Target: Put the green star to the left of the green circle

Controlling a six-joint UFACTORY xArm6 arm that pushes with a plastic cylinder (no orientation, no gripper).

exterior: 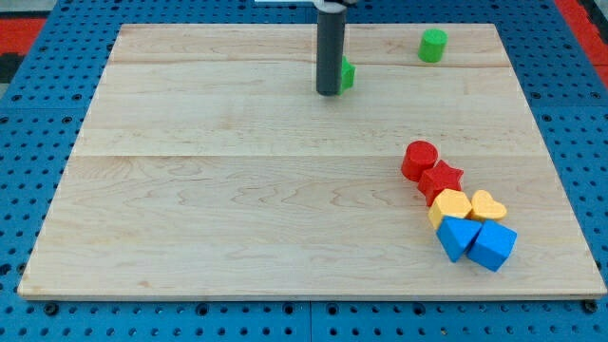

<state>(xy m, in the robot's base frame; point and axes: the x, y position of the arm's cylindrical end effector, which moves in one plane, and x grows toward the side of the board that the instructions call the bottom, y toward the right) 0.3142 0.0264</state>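
The green circle (pixel 433 45) is a short cylinder standing near the view's top right of the wooden board (pixel 237 218). The green star (pixel 348 74) lies to its left, mostly hidden behind the dark rod; only its right edge shows. My tip (pixel 329 93) rests on the board right against the star's left side, at the view's top centre.
A cluster of blocks sits at the view's right: a red cylinder (pixel 420 159), a red star (pixel 442 179), a yellow block (pixel 450 205), a yellow heart (pixel 488 205), and two blue blocks (pixel 460 237) (pixel 494 245). A blue pegboard (pixel 38 114) surrounds the board.
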